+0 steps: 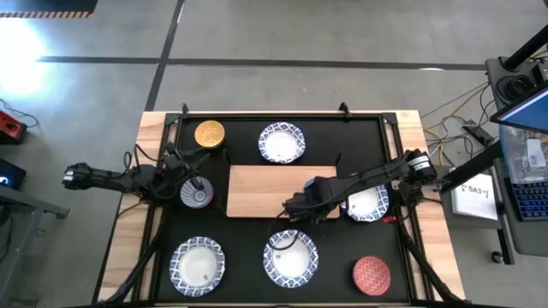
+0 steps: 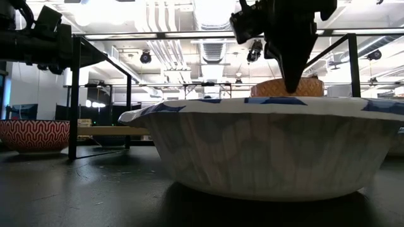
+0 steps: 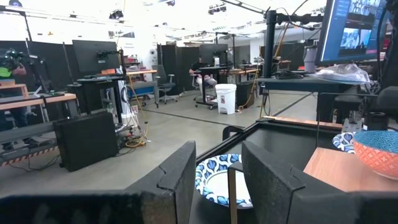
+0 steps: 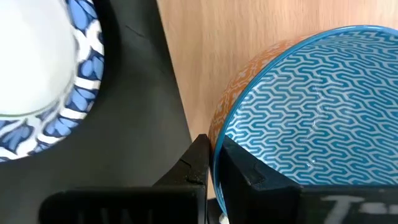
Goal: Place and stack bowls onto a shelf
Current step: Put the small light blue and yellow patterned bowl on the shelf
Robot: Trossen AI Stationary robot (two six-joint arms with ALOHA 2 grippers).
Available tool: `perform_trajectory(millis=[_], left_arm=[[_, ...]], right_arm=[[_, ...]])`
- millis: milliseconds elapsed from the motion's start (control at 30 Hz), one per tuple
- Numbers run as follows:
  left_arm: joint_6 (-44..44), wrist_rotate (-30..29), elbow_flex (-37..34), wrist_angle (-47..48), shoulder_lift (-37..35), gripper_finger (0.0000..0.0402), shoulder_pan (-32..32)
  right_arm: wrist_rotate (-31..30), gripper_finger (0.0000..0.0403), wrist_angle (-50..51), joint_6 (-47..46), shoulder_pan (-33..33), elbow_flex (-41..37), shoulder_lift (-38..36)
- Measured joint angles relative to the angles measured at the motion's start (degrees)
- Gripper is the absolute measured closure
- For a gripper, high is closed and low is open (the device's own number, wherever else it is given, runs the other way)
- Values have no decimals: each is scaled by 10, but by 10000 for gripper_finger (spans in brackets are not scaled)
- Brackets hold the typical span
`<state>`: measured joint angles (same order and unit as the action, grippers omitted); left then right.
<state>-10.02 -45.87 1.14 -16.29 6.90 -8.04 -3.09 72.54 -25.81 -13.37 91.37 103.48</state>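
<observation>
The orange bowl with the blue wave-patterned inside (image 4: 311, 106) sits on the wooden shelf (image 1: 265, 190) near its front right corner, its rim pinched by your right gripper (image 4: 214, 163), fingers clenched on either side of the wall. A wide blue-and-white bowl (image 1: 290, 257) lies on the black desk (image 1: 240, 248) just in front. Your left gripper (image 3: 217, 177) hovers with fingers released above a small patterned bowl (image 1: 198, 194) left of the shelf.

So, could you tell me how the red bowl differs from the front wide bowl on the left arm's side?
The red bowl is red all over; the wide bowl is blue-and-white patterned with a white centre. The red bowl is smaller across than the wide bowl. Both sit upright on the black tabletop.
</observation>
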Motion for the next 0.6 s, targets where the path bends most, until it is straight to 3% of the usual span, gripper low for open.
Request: perform_trajectory(millis=[600], left_arm=[[0,0,0,0,0,288,0]], right_arm=[[-30,390,-14,-1,1,-8,0]])
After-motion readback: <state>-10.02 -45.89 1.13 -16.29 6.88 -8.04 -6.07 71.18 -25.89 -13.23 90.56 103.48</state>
